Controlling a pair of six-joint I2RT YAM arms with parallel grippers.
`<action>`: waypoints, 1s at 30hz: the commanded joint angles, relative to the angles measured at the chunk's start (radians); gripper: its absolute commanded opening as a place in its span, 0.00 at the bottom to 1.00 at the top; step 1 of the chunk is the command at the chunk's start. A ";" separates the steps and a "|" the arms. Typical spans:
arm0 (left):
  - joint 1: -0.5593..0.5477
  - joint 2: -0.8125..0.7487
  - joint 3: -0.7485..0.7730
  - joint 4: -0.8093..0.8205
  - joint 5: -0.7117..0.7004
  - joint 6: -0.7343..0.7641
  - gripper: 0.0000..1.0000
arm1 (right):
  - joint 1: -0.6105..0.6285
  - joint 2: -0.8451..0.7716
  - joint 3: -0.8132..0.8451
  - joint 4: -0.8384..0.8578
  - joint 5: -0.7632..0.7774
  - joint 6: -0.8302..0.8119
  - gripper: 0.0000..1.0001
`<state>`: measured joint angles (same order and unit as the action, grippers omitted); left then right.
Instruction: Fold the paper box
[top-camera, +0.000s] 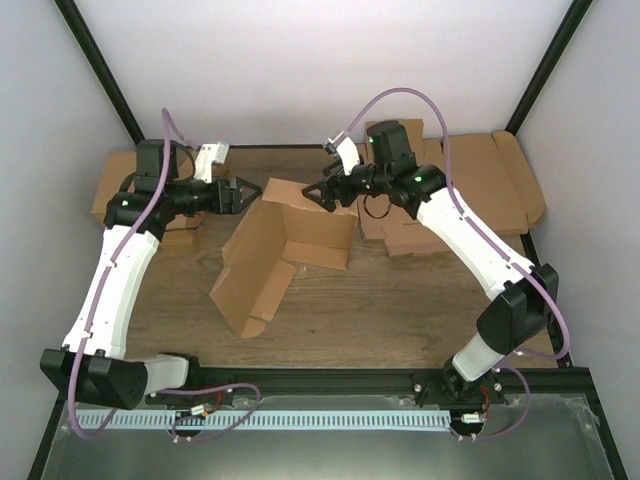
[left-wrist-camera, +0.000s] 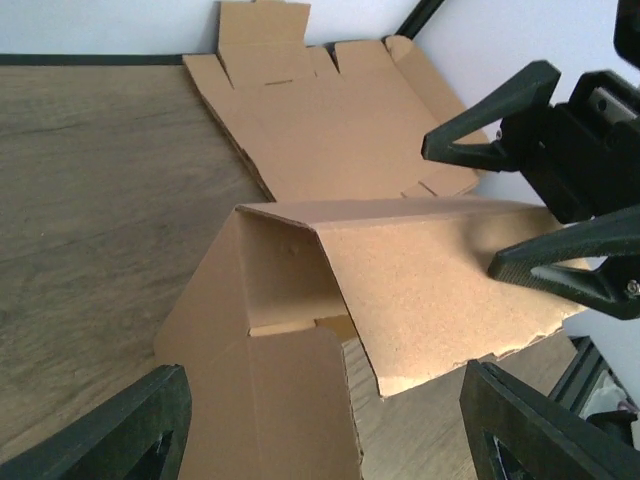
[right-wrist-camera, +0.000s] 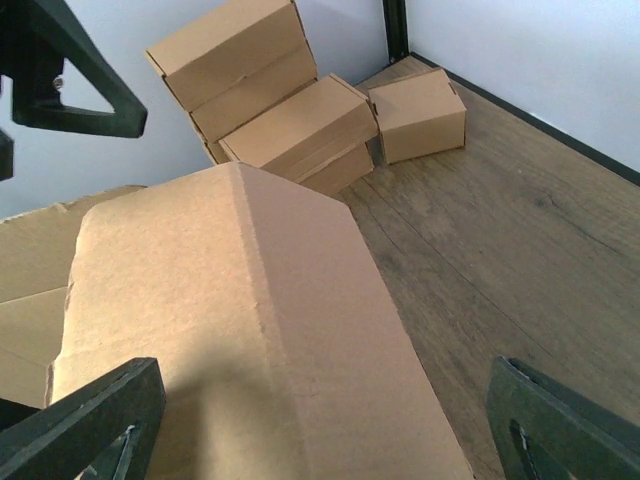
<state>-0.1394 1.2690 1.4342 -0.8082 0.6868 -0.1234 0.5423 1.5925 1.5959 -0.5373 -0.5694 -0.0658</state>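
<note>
standing half-folded at the middle of the table (top-camera: 420, 300): plain brown paper box (top-camera: 262, 262)
left gripper (top-camera: 245, 194) fingers spread wide just beside its upper left edge; creased panels rise tent-like, flaps loose; right gripper (top-camera: 313, 197) fingers spread at the upright panel, contact unclear.

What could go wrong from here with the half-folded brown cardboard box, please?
1. Both the left gripper and right gripper are open, so the tented brown cardboard paper box stands unheld; it may spring flat or tip.
2. The grippers face each other closely across the raised fold, so closing in could make them collide or crush the crease.
</note>
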 joint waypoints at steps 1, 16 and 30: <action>-0.015 -0.024 -0.025 -0.068 -0.066 0.058 0.77 | 0.038 0.031 0.064 -0.051 0.078 -0.040 0.91; -0.033 -0.025 -0.103 -0.043 -0.056 0.044 0.59 | 0.174 -0.021 -0.049 0.019 0.436 -0.154 0.87; -0.034 -0.003 -0.113 -0.010 0.030 0.022 0.41 | 0.253 -0.101 -0.176 0.116 0.621 -0.309 0.83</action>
<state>-0.1703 1.2545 1.3266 -0.8448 0.6777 -0.1001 0.7555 1.4994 1.4204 -0.4480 -0.0441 -0.3138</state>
